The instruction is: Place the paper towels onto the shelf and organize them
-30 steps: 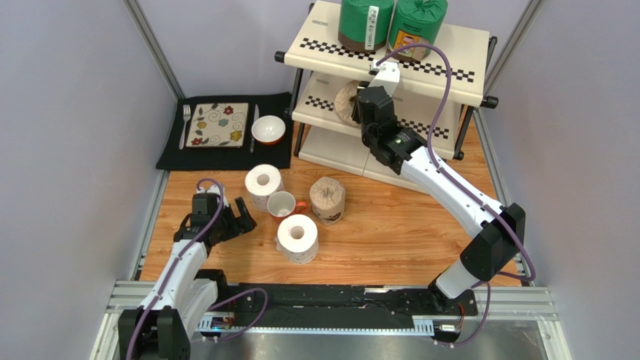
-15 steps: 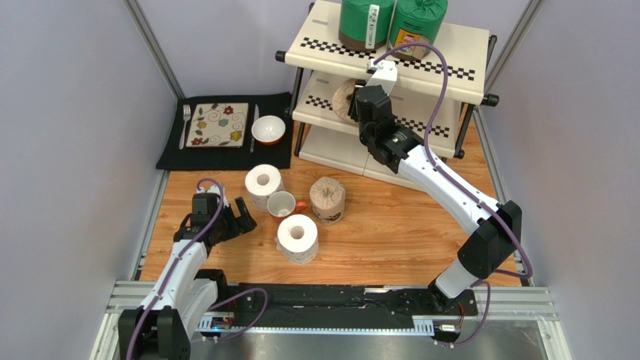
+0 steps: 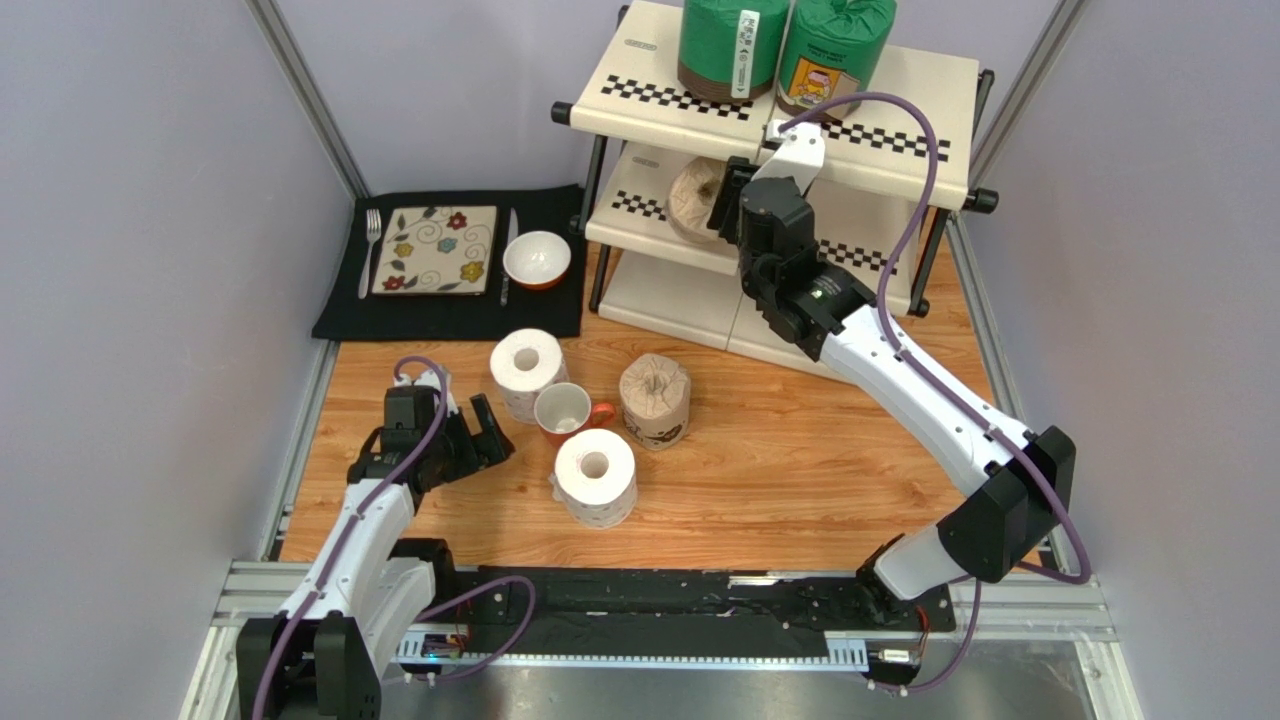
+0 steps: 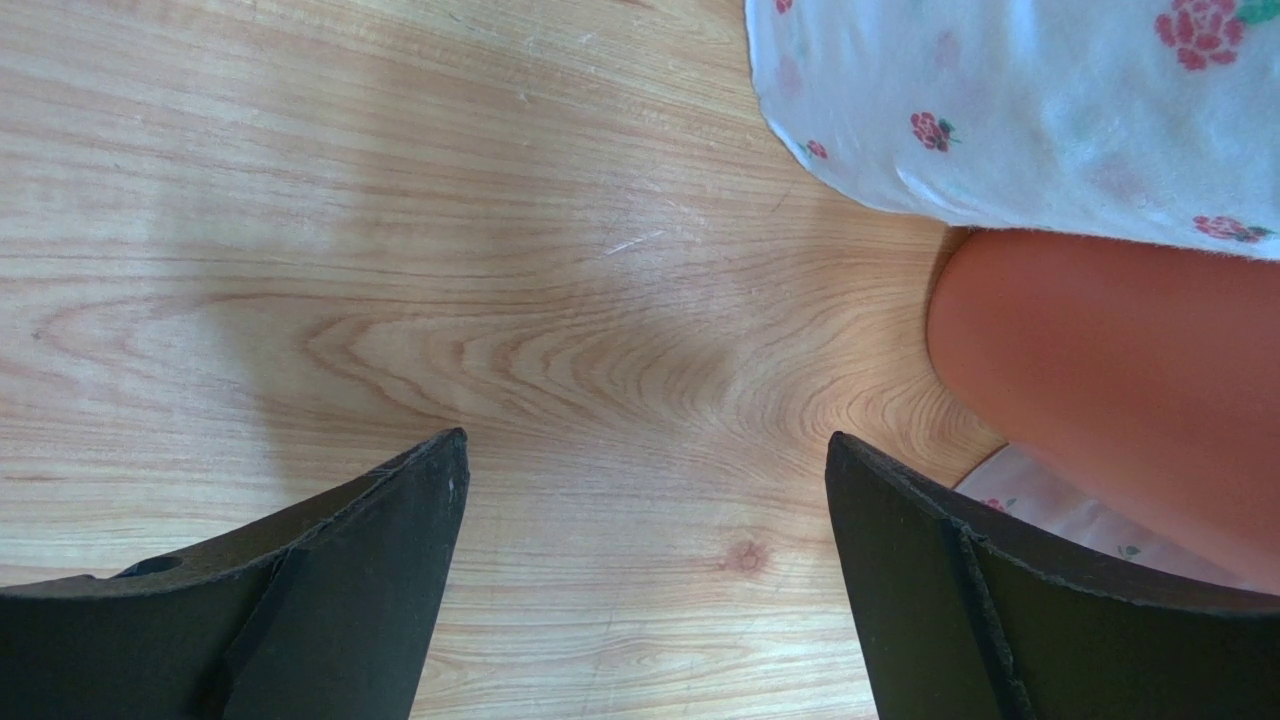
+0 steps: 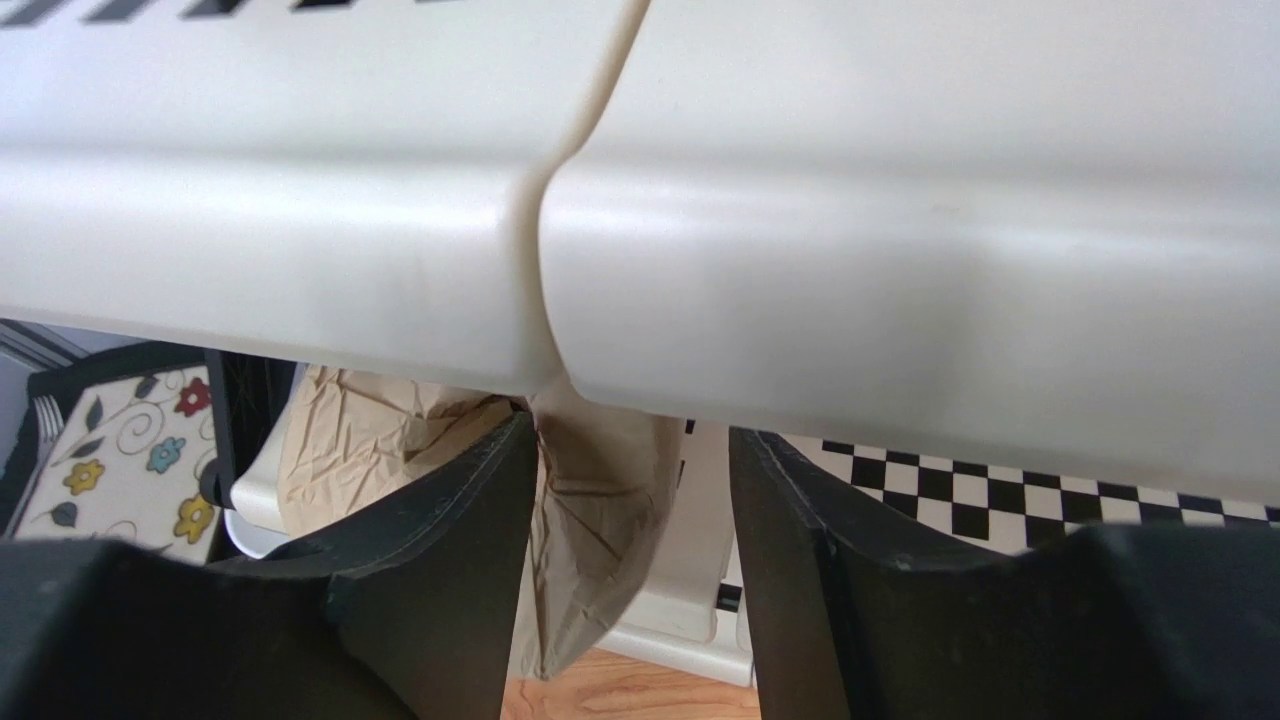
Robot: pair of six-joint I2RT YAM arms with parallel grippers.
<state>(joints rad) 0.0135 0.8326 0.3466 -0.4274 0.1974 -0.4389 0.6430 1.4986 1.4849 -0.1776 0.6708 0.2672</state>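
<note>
At the shelf's middle tier, the right pincer stands partly parted, gripping nothing, a tan roll lying just at its tips. Near the desk's left edge the left pincer gapes wide, empty.

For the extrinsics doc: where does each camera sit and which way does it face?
Top external: above and behind the bases, looking down on the wooden table; both arms, left gripper, right gripper.
Left wrist: low, facing down at the wood; own black fingers, rose-printed white paper roll, white-and-orange mug.
Right wrist: facing the cream three-tier shelf's edge; own fingers frame a tan-wrapped roll.
Shared: top external also shows that roll.
</note>
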